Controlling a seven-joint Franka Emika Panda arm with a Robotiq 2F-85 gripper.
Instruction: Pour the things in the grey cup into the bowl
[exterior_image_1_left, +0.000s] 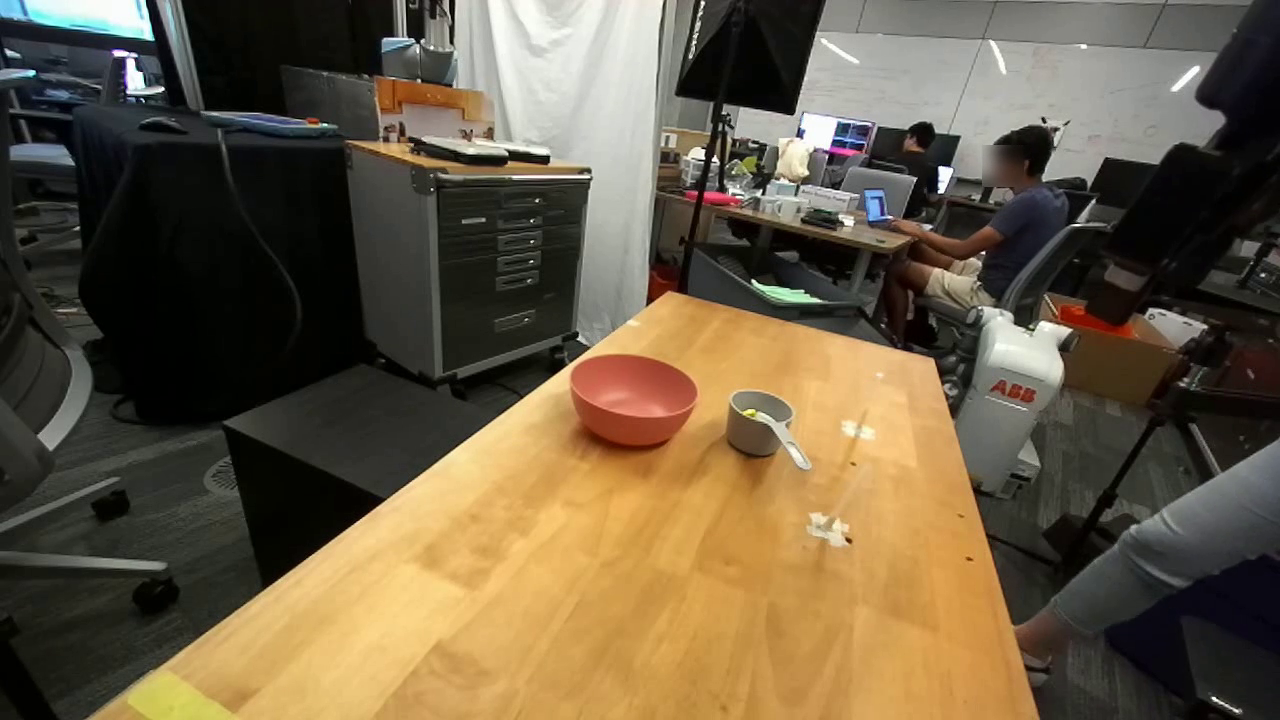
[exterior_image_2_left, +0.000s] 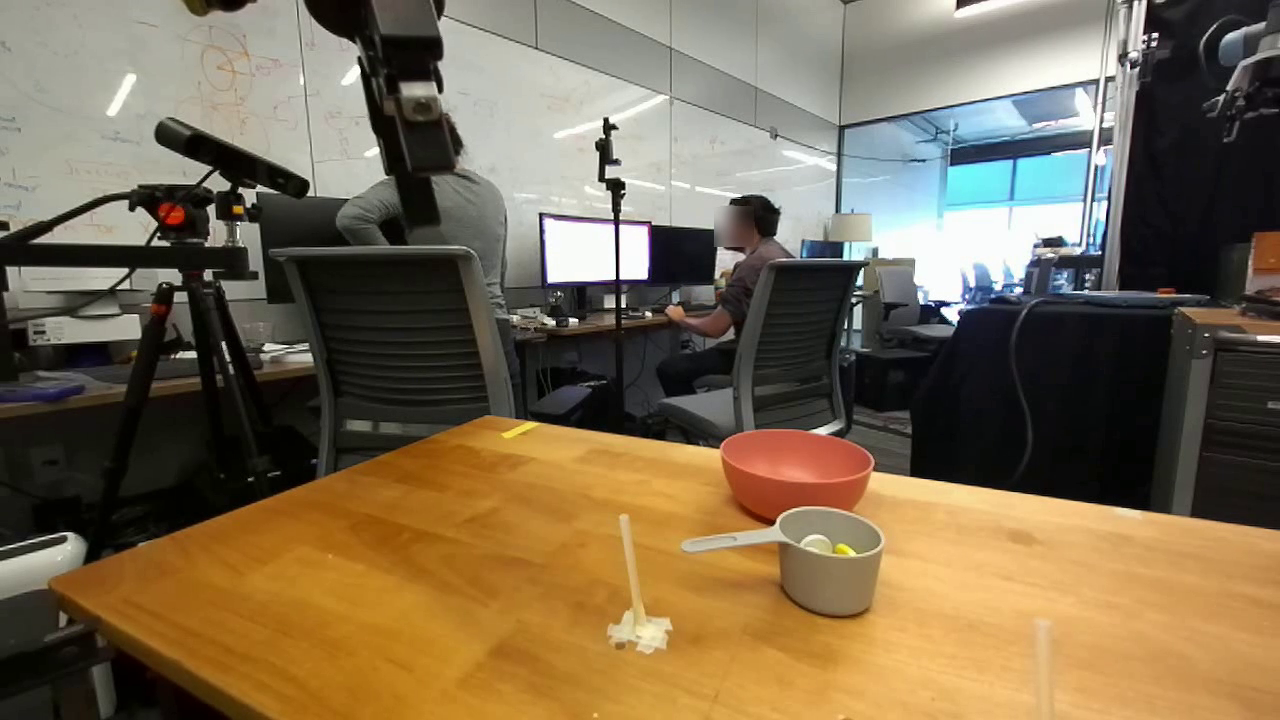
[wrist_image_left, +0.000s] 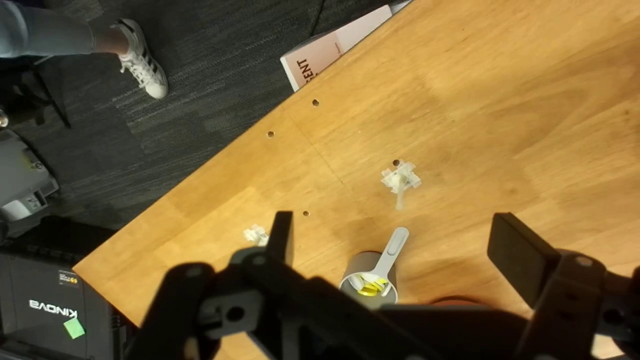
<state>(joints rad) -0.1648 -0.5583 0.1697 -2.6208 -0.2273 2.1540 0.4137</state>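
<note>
Jaws wide apart, the single gripper (wrist_image_left: 395, 237) hangs high up. Small yellow and white pieces (wrist_image_left: 369, 290), too jumbled for me to count, lie inside one grey cup (exterior_image_2_left: 832, 585), upright, its handle (exterior_image_2_left: 732, 541) jutting out, just beside one pink-red bowl (exterior_image_2_left: 797, 485) but apart from it. Two thin pale rods (exterior_image_2_left: 632, 570) rise from the wooden table (exterior_image_1_left: 600, 560). Past it I see one drawer cabinet (exterior_image_1_left: 515, 265), one white curtain (exterior_image_1_left: 560, 150) and one black softbox (exterior_image_1_left: 750, 50)

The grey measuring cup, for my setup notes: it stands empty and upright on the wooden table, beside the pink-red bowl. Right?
Not empty: the wrist view shows yellow and white pieces in the grey measuring cup. It does stand upright on the wooden table, beside the pink-red bowl.
</note>
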